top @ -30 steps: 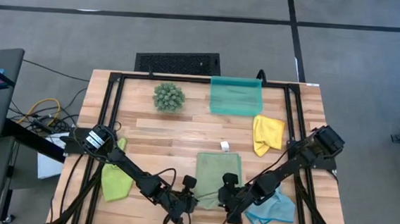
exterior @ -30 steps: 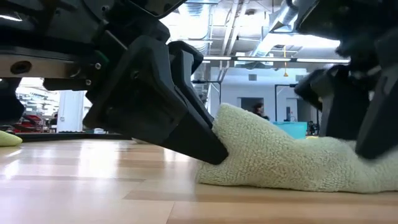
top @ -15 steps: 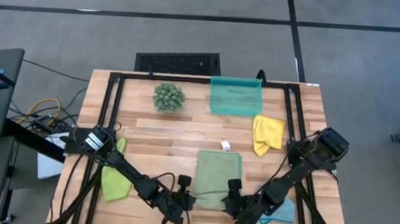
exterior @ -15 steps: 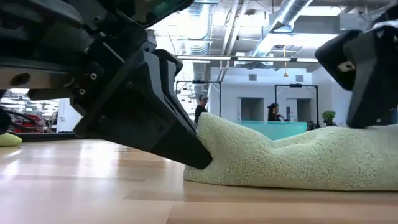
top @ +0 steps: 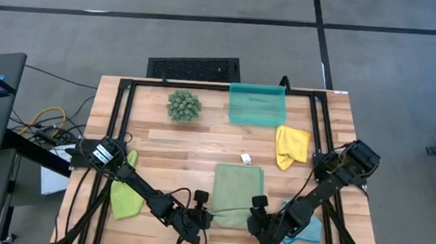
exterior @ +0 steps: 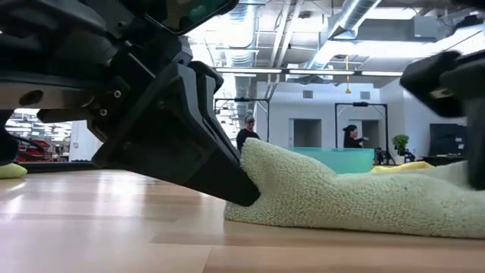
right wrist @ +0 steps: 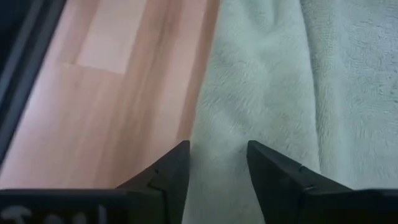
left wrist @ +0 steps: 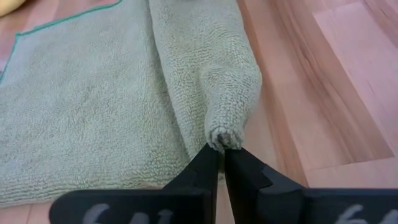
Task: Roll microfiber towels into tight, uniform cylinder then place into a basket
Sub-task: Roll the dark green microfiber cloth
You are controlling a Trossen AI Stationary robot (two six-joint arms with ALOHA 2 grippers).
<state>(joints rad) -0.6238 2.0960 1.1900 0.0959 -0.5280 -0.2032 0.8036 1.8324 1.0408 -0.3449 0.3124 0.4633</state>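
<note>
- Left gripper: stays pinched shut on the sage towel's lifted near corner, table front centre.
- Right gripper: fingers parted over the towel's other near corner, holding nothing; moved nearer since earlier frame.

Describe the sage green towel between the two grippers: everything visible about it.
The sage green towel is a fluffy, looped microfiber square with a darker green stitched hem, lying flat on the wooden table near its front edge. Its front edge is folded over into a thick ridge. The left gripper is shut on that ridge's corner, lifting it slightly. The right gripper, jaws open, straddles the towel's opposite side edge.
</note>
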